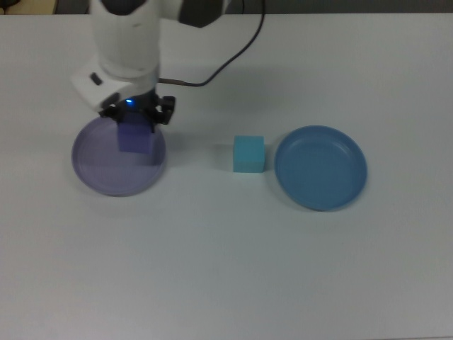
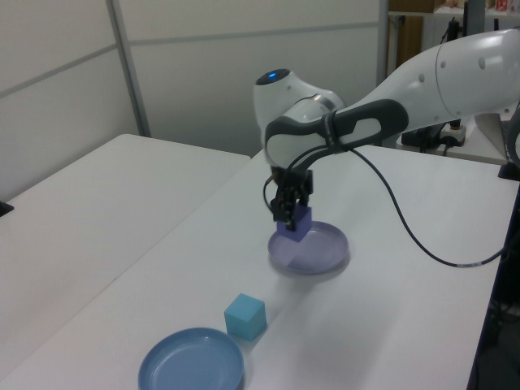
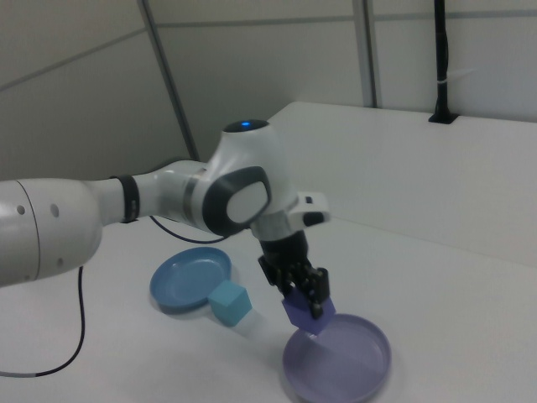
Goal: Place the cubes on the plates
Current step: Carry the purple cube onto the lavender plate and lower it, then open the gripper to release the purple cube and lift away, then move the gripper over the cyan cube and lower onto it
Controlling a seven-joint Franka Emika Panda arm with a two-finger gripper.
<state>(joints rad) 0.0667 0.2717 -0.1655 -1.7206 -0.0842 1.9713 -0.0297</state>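
Pincer (image 2: 290, 218) clamped on the purple cube (image 2: 296, 223) — held clear above the lavender plate (image 2: 323, 258) — cyan cube (image 2: 244, 316) on the table beside the blue plate (image 2: 192, 363).

Robotics lab or office test room.
Plain white counter (image 2: 122, 244), pale partition walls (image 2: 244, 73) across the upper frame, cluttered shelving (image 2: 422, 32) at upper right of the left view, black cable (image 2: 406, 236) trailing across.

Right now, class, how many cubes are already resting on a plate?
0. The purple cube hangs in the gripper above the lavender plate, not yet set down. The cyan cube sits on the table beside the blue plate.
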